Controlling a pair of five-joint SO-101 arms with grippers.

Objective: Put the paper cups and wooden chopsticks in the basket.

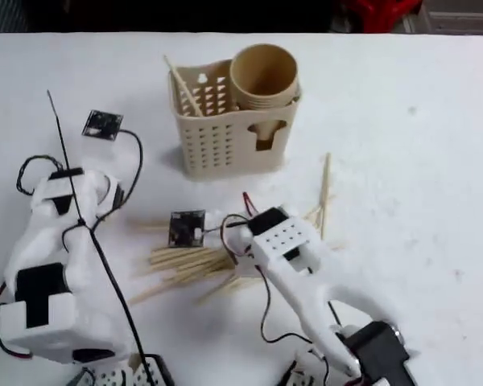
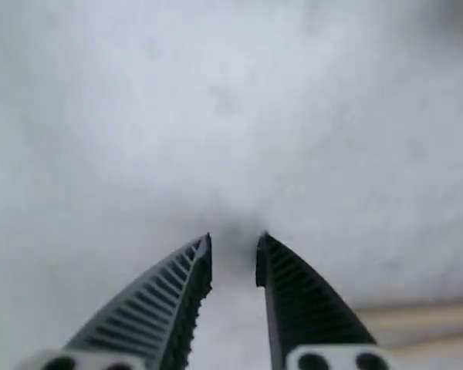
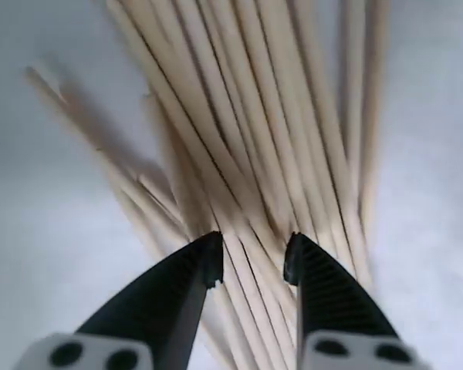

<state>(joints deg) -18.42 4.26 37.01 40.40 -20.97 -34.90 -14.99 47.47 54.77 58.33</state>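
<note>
The beige slotted basket [image 1: 225, 141] stands at the back middle of the table, with stacked paper cups [image 1: 263, 76] and one wooden chopstick [image 1: 185, 90] in it. A pile of chopsticks [image 1: 185, 265] lies on the table in front of it. My right gripper [image 3: 252, 260] hangs open just over this pile [image 3: 262, 146], and several sticks run between its fingers. A few more chopsticks [image 1: 324, 197] lie to the right of the right arm [image 1: 294, 249]. My left gripper [image 2: 233, 258] is slightly open over bare table, holding nothing, with chopstick ends [image 2: 420, 324] beside it.
The left arm [image 1: 56, 257] rests at the table's left side, with black cables [image 1: 88, 225] running across it. Two small camera boards [image 1: 102, 125] [image 1: 187, 228] hang on wires. The white table [image 1: 419, 121] has free room to the right.
</note>
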